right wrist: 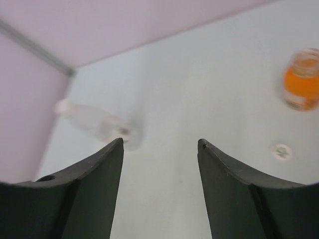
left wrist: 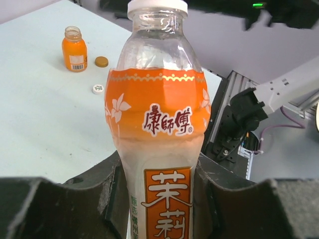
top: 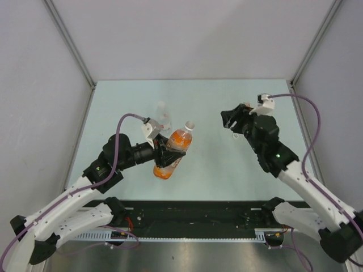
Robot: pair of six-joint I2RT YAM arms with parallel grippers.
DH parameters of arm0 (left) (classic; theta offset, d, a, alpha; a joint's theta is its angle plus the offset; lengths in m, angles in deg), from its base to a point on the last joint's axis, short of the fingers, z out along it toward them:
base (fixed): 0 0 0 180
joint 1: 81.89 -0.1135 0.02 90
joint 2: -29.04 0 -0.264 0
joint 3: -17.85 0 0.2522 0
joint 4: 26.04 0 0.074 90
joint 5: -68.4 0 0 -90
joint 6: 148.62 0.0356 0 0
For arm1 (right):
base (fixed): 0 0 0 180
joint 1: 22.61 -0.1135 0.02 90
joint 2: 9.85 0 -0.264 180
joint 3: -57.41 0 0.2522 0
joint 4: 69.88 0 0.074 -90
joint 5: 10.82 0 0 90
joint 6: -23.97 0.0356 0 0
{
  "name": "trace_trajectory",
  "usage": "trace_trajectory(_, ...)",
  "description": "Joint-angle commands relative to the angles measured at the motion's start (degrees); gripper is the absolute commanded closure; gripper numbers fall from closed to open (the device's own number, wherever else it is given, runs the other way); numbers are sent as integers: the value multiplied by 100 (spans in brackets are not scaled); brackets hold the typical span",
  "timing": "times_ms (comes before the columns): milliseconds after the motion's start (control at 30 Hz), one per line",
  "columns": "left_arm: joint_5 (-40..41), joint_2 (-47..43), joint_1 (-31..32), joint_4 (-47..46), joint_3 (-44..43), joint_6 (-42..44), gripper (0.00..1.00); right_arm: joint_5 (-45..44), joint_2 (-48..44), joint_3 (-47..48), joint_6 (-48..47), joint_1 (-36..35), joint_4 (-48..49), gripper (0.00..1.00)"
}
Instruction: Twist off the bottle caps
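My left gripper (top: pixel 169 152) is shut on the tall orange-drink bottle (top: pixel 173 148) and holds it tilted above the table, its white cap (top: pixel 190 124) still on and pointing toward the right arm. In the left wrist view the fingers (left wrist: pixel 99 199) clamp the bottle (left wrist: pixel 159 124) at its lower label, with the cap (left wrist: pixel 157 7) at the top. My right gripper (top: pixel 228 120) is open and empty; its jaws (right wrist: pixel 160 144) stand wide. The squat orange bottle (left wrist: pixel 74 48) stands uncapped, with an orange cap (left wrist: pixel 101 61) and a loose white cap (left wrist: pixel 98 88) beside it.
The clear bottle (top: pixel 163 116) stands on the table (top: pixel 215 164) just behind the left gripper and shows blurred in the right wrist view (right wrist: pixel 94 122). The squat bottle (right wrist: pixel 302 79) and the white cap (right wrist: pixel 281 151) lie right of the right jaws. Grey walls enclose the table.
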Motion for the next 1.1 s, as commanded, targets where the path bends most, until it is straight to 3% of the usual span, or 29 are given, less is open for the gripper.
trace_trajectory(0, 181, 266, -30, -441, -71, 112, 100, 1980, -1261, -581, 84, -100, 1105, 34)
trace_trajectory(200, 76, 689, -30, -828, -203, -37, 100, 3845, -1914, -697, 848, -82, 1836, 23)
trace_trajectory(333, -318, 953, -30, -1012, -326, -107, 100, 4375, -1862, -697, 1140, -240, 2162, 20)
trace_trajectory(567, -1101, 1059, 5, -1514, -221, -309, 100, 4236, -1677, -697, 868, -714, 2013, 19)
trace_trajectory(833, -1128, 1270, 357, -1330, -274, -178, 100, 3884, -1405, -705, 736, -952, 2162, 19)
trace_trajectory(933, -1032, 1314, 515, -1215, -326, -46, 100, 3840, -1291, -697, 718, -978, 2294, 21)
trace_trajectory(1067, -953, 1288, 577, -1154, -353, 59, 100, 3814, -1228, -705, 692, -978, 2268, 33)
